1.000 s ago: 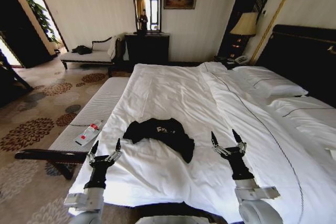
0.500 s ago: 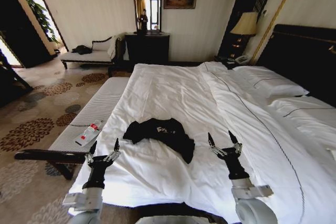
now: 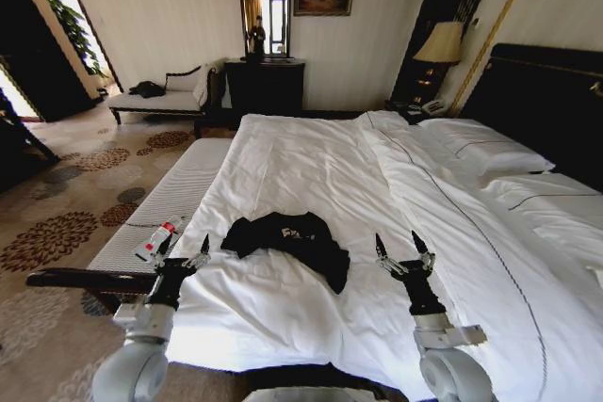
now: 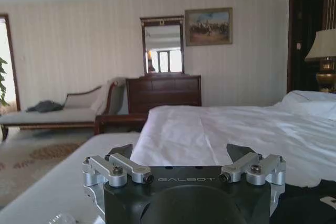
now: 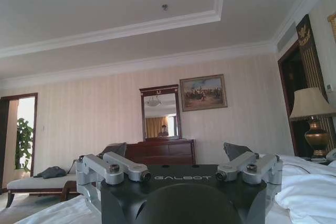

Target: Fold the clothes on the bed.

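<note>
Black T-shirt [image 3: 288, 236] lies crumpled on bed [image 3: 311, 162]. Left gripper [image 3: 181, 253] just left of shirt, right gripper [image 3: 403, 250] just right; both jaws wide, empty. Risk: bunched fabric snags duvet.

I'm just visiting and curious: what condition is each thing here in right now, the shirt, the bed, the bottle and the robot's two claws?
T-shirt: crumpled, unfolded, lying on the bed.
Bed: made, white cover spread over it.
Bottle: lying on its side on the bench.
Left gripper: open, empty, over the bed's edge.
Right gripper: open, empty, over the bed beside the T-shirt.
</note>
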